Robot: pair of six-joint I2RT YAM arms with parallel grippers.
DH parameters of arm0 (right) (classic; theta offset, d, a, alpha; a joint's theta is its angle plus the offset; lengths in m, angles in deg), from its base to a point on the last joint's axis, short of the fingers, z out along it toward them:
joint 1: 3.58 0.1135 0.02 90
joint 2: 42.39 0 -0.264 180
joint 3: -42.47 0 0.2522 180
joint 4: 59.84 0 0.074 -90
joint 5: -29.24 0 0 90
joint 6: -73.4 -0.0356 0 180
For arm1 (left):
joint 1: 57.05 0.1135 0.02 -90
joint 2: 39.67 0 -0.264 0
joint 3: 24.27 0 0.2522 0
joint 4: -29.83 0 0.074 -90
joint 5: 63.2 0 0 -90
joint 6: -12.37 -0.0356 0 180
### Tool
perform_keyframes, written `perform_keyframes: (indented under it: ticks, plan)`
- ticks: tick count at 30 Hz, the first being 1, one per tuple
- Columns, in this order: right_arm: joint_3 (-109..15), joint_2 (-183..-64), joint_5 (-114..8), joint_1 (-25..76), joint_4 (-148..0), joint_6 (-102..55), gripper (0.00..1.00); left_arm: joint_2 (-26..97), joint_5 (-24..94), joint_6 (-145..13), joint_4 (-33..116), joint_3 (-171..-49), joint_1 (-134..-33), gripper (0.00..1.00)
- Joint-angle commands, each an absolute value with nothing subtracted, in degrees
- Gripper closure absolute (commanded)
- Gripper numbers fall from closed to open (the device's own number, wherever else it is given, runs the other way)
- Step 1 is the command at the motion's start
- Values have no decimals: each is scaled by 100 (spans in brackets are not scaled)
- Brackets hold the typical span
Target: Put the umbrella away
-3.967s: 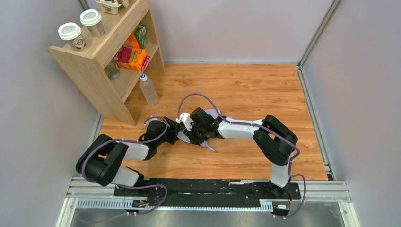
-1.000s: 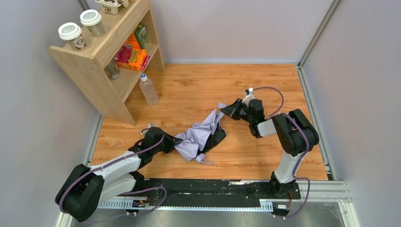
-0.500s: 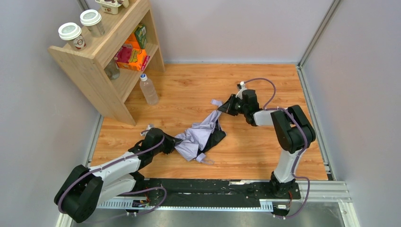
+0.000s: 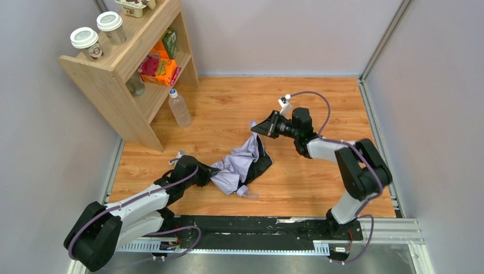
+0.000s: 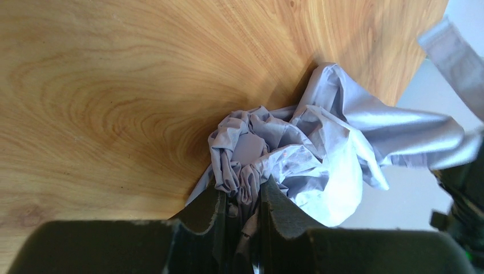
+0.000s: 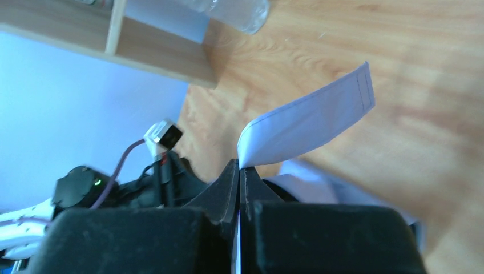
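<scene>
A crumpled lavender umbrella (image 4: 237,165) lies in the middle of the tabletop (image 4: 319,97), stretched between two robot arms. The left claw (image 4: 210,174) is clamped on its bunched fabric at the near end, while the right claw (image 4: 255,128) is pinched tight on a flat fabric strap (image 6: 308,123) at the far end.

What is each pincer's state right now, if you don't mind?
Left pincer: closed on the umbrella fabric.
Right pincer: closed on the umbrella's strap.
</scene>
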State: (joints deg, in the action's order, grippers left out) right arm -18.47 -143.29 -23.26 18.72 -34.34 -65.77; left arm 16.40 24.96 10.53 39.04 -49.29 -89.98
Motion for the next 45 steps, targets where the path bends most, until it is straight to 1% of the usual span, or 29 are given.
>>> perform_keyframes:
  ticks: [1,4,5,8,9,11,16,18,21,23,26,28,30,32,33,34,36,39,40,41,42,43,45]
  plan:
    - [-1681,-12522,-3442,2383,-5198,-5988,100,1526,2285,1141,4606,-4822,-9054,100]
    - [-2417,-11852,-5778,2813,-8633,-5686,100,1499,2276,1114,4632,-4814,-9045,100]
    - [-2655,-11789,-6395,2937,-9505,-5747,100,1508,2285,1097,4623,-4814,-9045,100]
    - [-3367,-11815,-7899,3446,-11346,-6140,100,1543,2320,1097,4562,-4796,-9045,100]
    - [-3456,-11789,-8261,3648,-11725,-6351,100,1552,2320,1105,4544,-4805,-9045,100]
    - [-3405,-11666,-8614,3973,-12052,-6956,100,1587,2320,1097,4544,-4848,-9045,100]
    - [-3369,-11656,-9537,4791,-12396,-7811,100,1649,2338,1062,4553,-4892,-9045,100]
    - [-3561,-11963,-9373,4863,-12327,-7743,100,1640,2346,1035,4570,-4901,-9054,100]
    - [-4228,-12700,-9205,4871,-12353,-7559,99,1649,2364,1009,4605,-4910,-9045,100]
    - [-4860,-13280,-9292,4871,-12405,-7313,99,1666,2364,983,4649,-4936,-9045,100]
    - [-6283,-14352,-9853,4924,-13046,-7093,99,1684,2329,956,4755,-4972,-9063,100]
    - [-7066,-15064,-10231,4942,-13274,-6777,96,1701,2320,973,4781,-4980,-9072,100]
    - [-7953,-15871,-10941,5038,-13738,-6653,91,1719,2311,965,4773,-4989,-9080,100]
    - [-8648,-16558,-11208,5047,-14135,-6443,87,1737,2311,956,4808,-5007,-9089,100]
    - [-8895,-16813,-11304,5039,-14215,-6285,87,1728,2320,956,4816,-5016,-9089,100]
    - [-9072,-17034,-11418,5038,-14225,-6066,87,1719,2329,947,4834,-5016,-9089,100]
    - [-9056,-17272,-11306,5004,-13788,-5259,85,1710,2320,947,4852,-5024,-9098,100]
    - [-8794,-17204,-10587,4819,-13234,-4589,87,1684,2346,947,4852,-5033,-9107,100]
    - [-8540,-17072,-10237,4758,-12866,-4256,86,1675,2364,956,4852,-5033,-9098,100]
    - [-8363,-16993,-9885,4679,-12540,-3827,82,1666,2364,947,4852,-5025,-9098,100]
    - [-8361,-16983,-9803,4600,-12511,-3657,79,1640,2364,956,4843,-5033,-9098,100]
    - [-8370,-16966,-9724,4547,-12441,-3412,73,1631,2364,956,4834,-5025,-9107,100]
    - [-8248,-16817,-9312,4450,-12187,-2752,51,1631,2390,973,4825,-5042,-9098,100]
